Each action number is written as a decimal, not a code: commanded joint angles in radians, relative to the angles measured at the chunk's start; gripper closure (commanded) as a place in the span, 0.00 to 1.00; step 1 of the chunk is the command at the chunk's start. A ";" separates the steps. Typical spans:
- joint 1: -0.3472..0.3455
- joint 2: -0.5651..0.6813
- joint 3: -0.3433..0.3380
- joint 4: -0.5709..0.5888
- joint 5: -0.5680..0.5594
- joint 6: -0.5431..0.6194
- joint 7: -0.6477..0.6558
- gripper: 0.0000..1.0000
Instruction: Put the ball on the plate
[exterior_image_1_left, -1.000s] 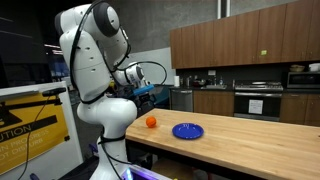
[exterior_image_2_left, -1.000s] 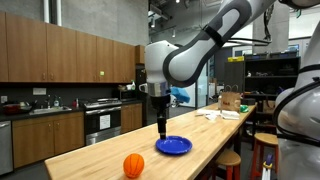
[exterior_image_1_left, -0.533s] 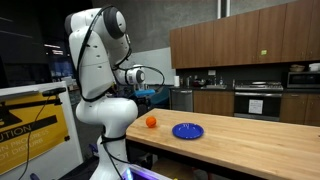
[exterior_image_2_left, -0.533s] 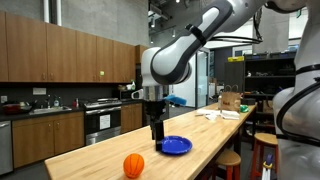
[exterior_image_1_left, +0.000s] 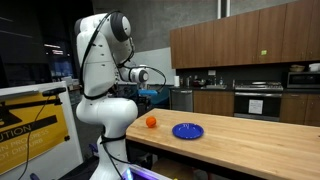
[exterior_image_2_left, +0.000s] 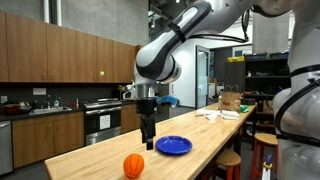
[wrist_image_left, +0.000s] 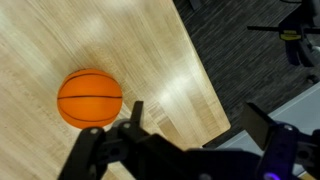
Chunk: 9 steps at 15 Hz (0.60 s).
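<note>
Brown cabinets (exterior_image_2_left: 60, 55) and an oven (exterior_image_2_left: 100, 118) stand at the wall behind a long wooden worktop (exterior_image_2_left: 90, 150). My end effector (exterior_image_2_left: 148, 143) hangs above this worktop and points straight down, not touching the wood.

The ball (exterior_image_2_left: 134, 166) is orange and lies on the bare worktop, lower than my end effector and to one side of it. It is apart from my fingers. In the wrist view the ball (wrist_image_left: 89, 98) is outside the gap of my end effector (wrist_image_left: 196, 118), just beside the dark tip of one finger (wrist_image_left: 133, 110). The other finger (wrist_image_left: 262, 118) is far across, over the edge of the worktop (wrist_image_left: 150, 45), where dark carpet (wrist_image_left: 250, 50) shows below.

My end effector is released: the fingers stand wide apart and between them I see only wood and floor, nothing grasped.

The plate (exterior_image_2_left: 173, 145) is blue and flat on the worktop, farther from my end effector than the ball. Ball and plate do not touch; in an exterior view the ball (exterior_image_1_left: 151, 122) sits near the end of the worktop, and the plate (exterior_image_1_left: 187, 131) lies a little further along it.
</note>
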 joint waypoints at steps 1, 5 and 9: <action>-0.036 0.066 0.006 0.059 -0.030 -0.006 -0.015 0.00; -0.059 0.129 0.015 0.101 -0.059 -0.012 -0.008 0.00; -0.075 0.190 0.025 0.140 -0.089 -0.011 -0.003 0.00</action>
